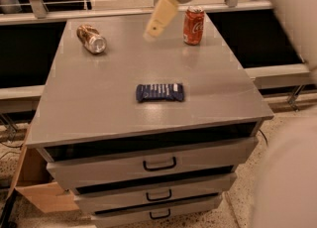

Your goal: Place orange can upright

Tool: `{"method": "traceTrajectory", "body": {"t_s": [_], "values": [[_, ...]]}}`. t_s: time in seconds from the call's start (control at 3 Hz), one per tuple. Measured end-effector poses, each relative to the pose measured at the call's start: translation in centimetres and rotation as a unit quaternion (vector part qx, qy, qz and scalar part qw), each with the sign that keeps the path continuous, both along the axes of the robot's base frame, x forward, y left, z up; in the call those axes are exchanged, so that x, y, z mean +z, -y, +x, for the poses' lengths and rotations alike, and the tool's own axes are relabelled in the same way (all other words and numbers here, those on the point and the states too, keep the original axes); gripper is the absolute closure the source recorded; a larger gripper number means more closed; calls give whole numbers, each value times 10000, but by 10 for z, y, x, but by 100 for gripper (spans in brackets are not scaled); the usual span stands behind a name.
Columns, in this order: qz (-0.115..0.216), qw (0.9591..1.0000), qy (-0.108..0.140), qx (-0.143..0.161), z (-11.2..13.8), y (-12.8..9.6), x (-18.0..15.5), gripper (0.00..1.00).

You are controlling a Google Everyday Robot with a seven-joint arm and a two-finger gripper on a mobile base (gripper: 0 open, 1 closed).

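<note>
While the orange can [91, 38] lies on its side at back-left of tabletop [99, 113], gripper [152, 31] hangs btwn it & upright red can [193, 25], nearer the latter; open or shut, can't tell.

Light: warm, even indoor light from above; the bench [99, 113] top reads mid-bright.
Glare: soft sheen on the far half; the red can [193, 25] mirrors faintly below itself; a glint on the orange can [91, 38].
Shadows: deep black gaps above the drawers [158, 165].
Pincer [153, 28]: over the far edge between the cans, washed pale.
Right edge: robot arm [290, 182], a pale unfocused mass.
</note>
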State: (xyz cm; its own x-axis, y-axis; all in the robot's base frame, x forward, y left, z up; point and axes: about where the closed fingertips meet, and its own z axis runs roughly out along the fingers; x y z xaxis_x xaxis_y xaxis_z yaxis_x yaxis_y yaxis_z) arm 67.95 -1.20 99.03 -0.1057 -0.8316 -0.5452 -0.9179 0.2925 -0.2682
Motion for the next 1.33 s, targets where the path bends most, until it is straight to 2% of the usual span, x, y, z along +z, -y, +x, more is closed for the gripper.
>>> {"method": "traceTrajectory", "body": {"t_s": [0.33,0.67,1.0,1.33], "values": [[635,9980,22,71,52,-66,-1,0],[1111,9936,-174,-79,85,-118,-6,0],[1207,9884,-739,-556,99,-168,-26,0],[852,9870,-1034,-889,99,-194,-46,0]]}}
